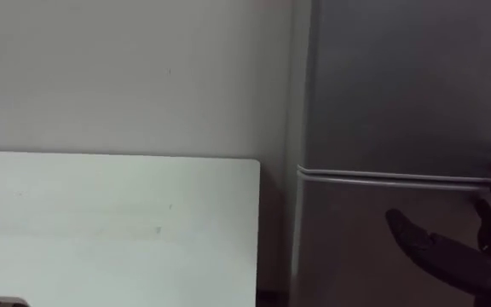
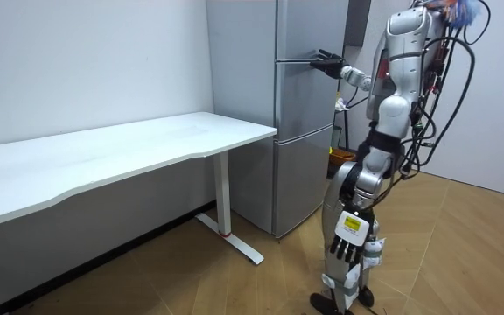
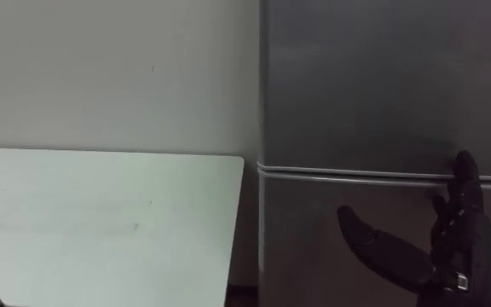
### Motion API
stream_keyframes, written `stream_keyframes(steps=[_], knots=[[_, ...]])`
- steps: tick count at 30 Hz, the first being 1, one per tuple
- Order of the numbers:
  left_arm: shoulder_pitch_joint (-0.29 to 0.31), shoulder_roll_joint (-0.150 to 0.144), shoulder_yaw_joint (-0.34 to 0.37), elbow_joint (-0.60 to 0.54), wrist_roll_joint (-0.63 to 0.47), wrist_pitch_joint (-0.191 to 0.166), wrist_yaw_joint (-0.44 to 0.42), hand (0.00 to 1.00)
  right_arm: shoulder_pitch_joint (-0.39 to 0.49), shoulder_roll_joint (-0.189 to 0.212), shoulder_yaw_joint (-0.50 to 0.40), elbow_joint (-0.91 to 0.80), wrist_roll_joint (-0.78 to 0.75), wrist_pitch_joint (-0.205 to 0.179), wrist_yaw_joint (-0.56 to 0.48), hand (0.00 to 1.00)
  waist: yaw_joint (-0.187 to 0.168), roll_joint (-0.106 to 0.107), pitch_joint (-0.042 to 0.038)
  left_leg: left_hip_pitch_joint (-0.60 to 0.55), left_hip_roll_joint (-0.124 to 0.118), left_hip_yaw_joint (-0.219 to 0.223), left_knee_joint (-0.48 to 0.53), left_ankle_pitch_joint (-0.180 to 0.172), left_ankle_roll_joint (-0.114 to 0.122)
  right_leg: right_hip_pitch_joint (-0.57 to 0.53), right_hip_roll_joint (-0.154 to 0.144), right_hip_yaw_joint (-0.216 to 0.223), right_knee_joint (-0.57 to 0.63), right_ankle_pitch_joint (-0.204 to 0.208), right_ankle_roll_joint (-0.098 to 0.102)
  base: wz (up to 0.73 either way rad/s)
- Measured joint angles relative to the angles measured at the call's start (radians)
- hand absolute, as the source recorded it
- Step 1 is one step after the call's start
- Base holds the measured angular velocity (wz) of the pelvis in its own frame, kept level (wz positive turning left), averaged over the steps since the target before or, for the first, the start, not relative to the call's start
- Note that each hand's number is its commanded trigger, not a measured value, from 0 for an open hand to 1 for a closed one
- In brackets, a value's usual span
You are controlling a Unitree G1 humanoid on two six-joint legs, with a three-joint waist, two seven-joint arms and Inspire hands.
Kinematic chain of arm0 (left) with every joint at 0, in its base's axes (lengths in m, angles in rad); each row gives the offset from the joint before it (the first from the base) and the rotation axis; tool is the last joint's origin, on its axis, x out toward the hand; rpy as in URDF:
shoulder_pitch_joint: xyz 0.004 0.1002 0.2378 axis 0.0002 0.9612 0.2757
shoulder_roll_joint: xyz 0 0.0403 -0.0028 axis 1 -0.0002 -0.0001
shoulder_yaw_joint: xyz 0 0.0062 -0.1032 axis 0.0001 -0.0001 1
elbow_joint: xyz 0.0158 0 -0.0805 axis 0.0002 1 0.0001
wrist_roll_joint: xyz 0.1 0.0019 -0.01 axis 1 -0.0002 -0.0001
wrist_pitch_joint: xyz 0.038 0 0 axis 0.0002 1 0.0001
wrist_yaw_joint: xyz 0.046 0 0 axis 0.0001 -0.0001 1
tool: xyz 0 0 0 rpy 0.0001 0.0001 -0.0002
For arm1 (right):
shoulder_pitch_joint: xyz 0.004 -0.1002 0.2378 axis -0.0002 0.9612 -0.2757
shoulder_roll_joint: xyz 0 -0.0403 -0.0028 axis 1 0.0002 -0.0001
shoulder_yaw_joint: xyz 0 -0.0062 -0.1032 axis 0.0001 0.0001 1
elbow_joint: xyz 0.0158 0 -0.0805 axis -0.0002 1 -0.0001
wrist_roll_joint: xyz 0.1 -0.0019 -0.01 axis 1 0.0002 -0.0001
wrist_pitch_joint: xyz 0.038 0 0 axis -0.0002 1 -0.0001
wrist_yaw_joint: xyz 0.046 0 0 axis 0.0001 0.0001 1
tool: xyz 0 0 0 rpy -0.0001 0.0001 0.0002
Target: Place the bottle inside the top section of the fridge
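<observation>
The room view takes in the robot from the shoulders down, standing upright on the brown wooden floor [image 2: 471, 254], close before the tall silver-grey metal fridge [image 2: 303, 114], with the long white flat-topped table [image 2: 147, 144] running off along the pale wall to the room view's left; there its right arm is raised and stretched forward to the fridge front, while the left hand [image 2: 346, 245] hangs low beside its thigh, fingers loose and pointing down. The eye views bring the fridge front close: the right hand [image 3: 463, 247] comes in from the lower right, fingers straight and pointing up, their tips reaching the pale horizontal seam [image 3: 356, 173] under the upper door [image 3: 382, 85], thumb spread wide to the left, nothing grasped in it; whether the fingertips touch the metal I cannot tell. The upper door is closed, its face smooth, dull and plain; the fridge stands upright, long axis vertical, front turned towards the robot, and its side is just beside the table's end with a narrow dark gap between them. Where the bottle is I cannot tell from these views, and so neither its look nor which way it points; the table's near corner and top appear bare white in the eye views.
</observation>
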Motion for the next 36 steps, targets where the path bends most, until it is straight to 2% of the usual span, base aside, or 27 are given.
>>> stream_keyframes(steps=[3, 13, 21, 23, 26, 30, 34, 36], knots=[[0.002, 0.003, 0.010, -0.010, -0.001, 0.000, 0.000, 0.00, 0.000, -0.001, 0.001, 0.002, 0.003, 0.000, 0.000, 0.00, 0.000, 0.003, -0.0012, -0.006, 0.002, -0.010, 0.015, 0.002, -0.003, -0.003, 0.000, -0.018, 0.001, -0.001, -0.004, 0.09], [0.004, 0.003, 0.030, -0.045, -0.002, -0.001, 0.051, 0.00, 0.000, -0.045, 0.032, 0.013, 0.016, -0.013, 0.013, 0.00, -0.005, 0.015, -0.0024, -0.005, 0.008, 0.011, 0.003, 0.002, -0.005, -0.005, 0.001, -0.004, 0.008, 0.002, -0.009, -0.03], [-0.013, 0.003, 0.029, -0.045, -0.023, -0.002, 0.112, 0.00, 0.000, -0.074, 0.026, 0.016, 0.019, -0.013, 0.069, 0.00, -0.056, 0.027, 0.0024, 0.001, 0.010, 0.018, 0.001, -0.003, 0.001, -0.001, 0.001, 0.013, 0.008, 0.006, -0.011, 0.01], [-0.014, 0.003, 0.031, -0.050, -0.024, -0.005, 0.139, 0.00, 0.000, -0.095, 0.021, 0.016, 0.044, -0.018, 0.083, 0.00, -0.064, 0.027, -0.0001, 0.004, 0.011, 0.025, -0.003, -0.006, 0.002, -0.002, 0.001, 0.018, 0.008, 0.006, -0.010, -0.08], [-0.014, 0.004, 0.044, -0.051, -0.030, -0.010, 0.176, 0.00, 0.000, -0.111, 0.000, 0.017, 0.091, -0.023, 0.096, 0.00, -0.083, 0.020, 0.0038, 0.011, 0.009, 0.027, -0.010, -0.006, 0.002, 0.002, 0.000, 0.022, 0.007, 0.006, -0.008, 0.00], [-0.013, 0.005, 0.070, -0.051, -0.063, -0.012, 0.189, 0.00, 0.003, -0.116, -0.055, 0.019, 0.119, -0.023, 0.099, 0.00, -0.088, 0.014, 0.0062, 0.021, 0.009, 0.028, -0.010, -0.012, 0.005, 0.014, -0.001, 0.021, 0.001, 0.003, -0.003, 0.00], [-0.007, 0.005, 0.069, -0.051, -0.089, -0.012, 0.212, 0.00, 0.003, -0.127, -0.064, 0.021, 0.127, -0.023, 0.081, 0.00, -0.091, 0.009, 0.0064, 0.021, 0.007, 0.028, -0.011, -0.012, 0.005, 0.015, -0.001, 0.020, -0.001, 0.003, -0.002, 0.00], [-0.004, 0.005, 0.070, -0.051, -0.102, -0.012, 0.224, 0.00, 0.003, -0.127, -0.077, 0.021, 0.141, -0.023, 0.072, 0.00, -0.093, 0.004, 0.0034, 0.020, 0.007, 0.028, -0.014, -0.012, 0.005, 0.017, 0.000, 0.019, -0.010, 0.004, -0.001, 0.00]])
